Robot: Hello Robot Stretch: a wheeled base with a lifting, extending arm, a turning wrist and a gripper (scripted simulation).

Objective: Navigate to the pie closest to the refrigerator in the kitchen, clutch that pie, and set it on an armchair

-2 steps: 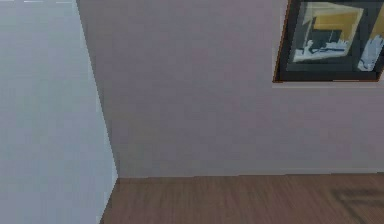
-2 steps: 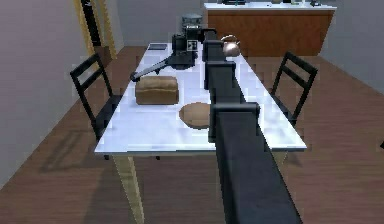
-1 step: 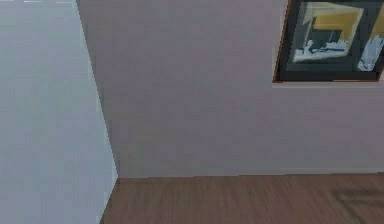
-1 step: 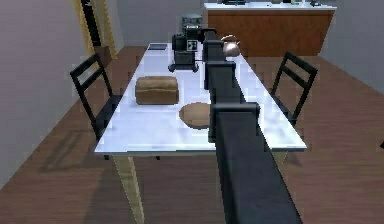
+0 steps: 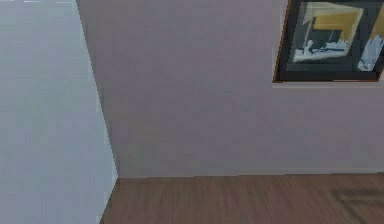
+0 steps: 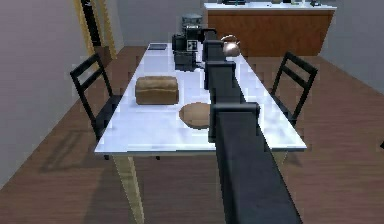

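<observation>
Pie [image 6: 197, 114] lies short of gripper [image 6: 186, 50] | jaws: spread or pressed, cannot tell; load, cannot tell | pie round, brown, on white table [image 6: 140, 127], just left of arm [image 6: 240, 150] | brown loaf [image 6: 157, 91] nearby | dark chairs [image 6: 95, 85] flank; wood floor [image 6: 50, 170]; counter [image 6: 270, 30] beyond | framed picture [image 5: 330, 40] on grey wall [image 5: 200, 100]

The arm [image 6: 235, 130] is reaching straight out from the body as a long dark square bar. At its far end the tool [image 6: 184, 52] is sitting just left of the bar. I cannot tell whether it is carrying anything.
</observation>
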